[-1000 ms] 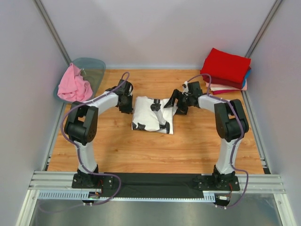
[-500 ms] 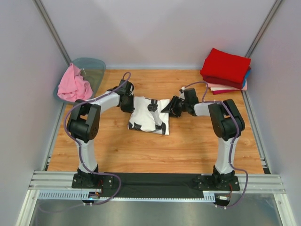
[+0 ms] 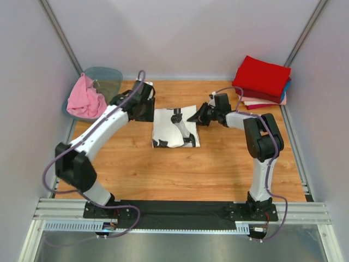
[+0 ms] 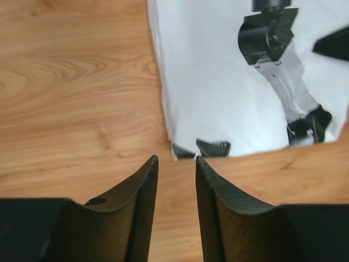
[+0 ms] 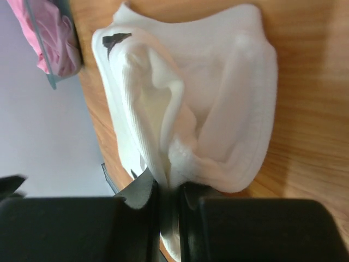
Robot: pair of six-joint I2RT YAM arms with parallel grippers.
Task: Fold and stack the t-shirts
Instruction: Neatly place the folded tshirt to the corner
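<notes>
Tight pinch by the right fingers [image 5: 152,194] on a bunched edge of the white shirt [image 5: 218,82], with the cloth rising out of the grip in a thick, rolled ridge. From above, gripping at the shirt's far right corner, that corner lifted a little off the worktop [image 3: 163,169].

Narrow gap between the left fingers [image 4: 148,183], nothing in it but bare wood. Rising fast away from the shirt, well above the worktop and apart from the cloth, so far as can be told.

Between the two sets of fingers, the white shirt itself, lying as a rough square packet with black marks on it, already doubled over at least once. Well off to its right and farther back, a stack of folded shirts [image 3: 262,82] with a red one on top. Well off to its left, a pink shirt [image 3: 84,99] draped over the rim of a tub [image 3: 112,76], not yet folded.

Judged as a move of the white shirt, already folded: one edge taken up, the whole packet dragged by it.

Next, by that reading: drag the whole packet by the pinched edge toward the back right, keeping it level so the layers underneath do not shift. Take the left fingers away from the shirt, to the left. Let go only once the packet is there. Then over to the stack on the right.

Likely snag: pulling from one corner alone and opening the packet instead of sliding it whole.
</notes>
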